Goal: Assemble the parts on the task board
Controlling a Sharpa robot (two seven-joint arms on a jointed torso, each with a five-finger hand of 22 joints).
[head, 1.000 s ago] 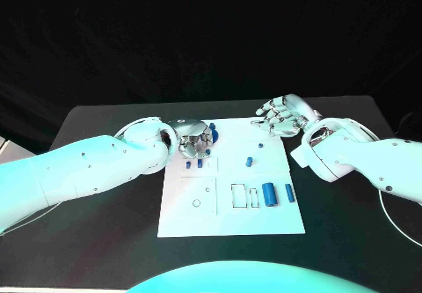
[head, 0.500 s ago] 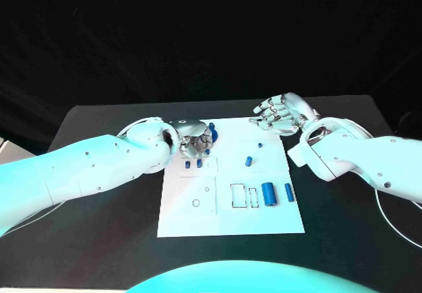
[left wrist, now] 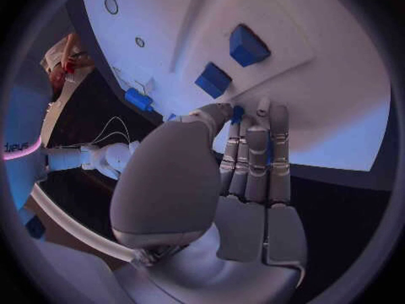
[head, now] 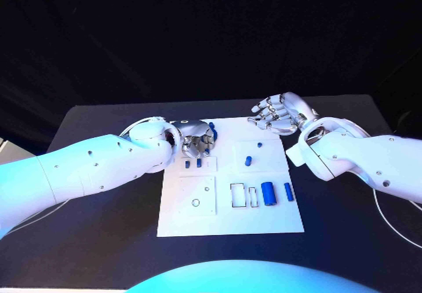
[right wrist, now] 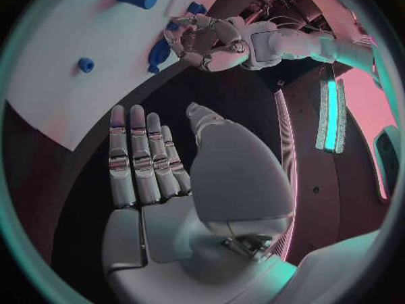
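Parts-wise, the white task board (head: 230, 207) mid-frame in the head view has blue cylinders (head: 268, 194) lying loose at lower right, so plenty's left. Left silver hand (head: 195, 139) pinches a small blue piece (head: 211, 127) at the board's upper-left corner; right silver hand (head: 280, 114) hovers open, upper right. Left wrist view: fingers (left wrist: 253, 162) curled on that piece, two blue blocks (left wrist: 247, 44) seated above. Right wrist view: palm empty. Barely changed since earlier, right hand drifted slightly left.

Left hand (head: 195, 139) is lowered, fingers (left wrist: 253, 157) together, curled. Right hand (head: 280, 115) is raised, fingers (right wrist: 139, 157) straight, holding nothing.
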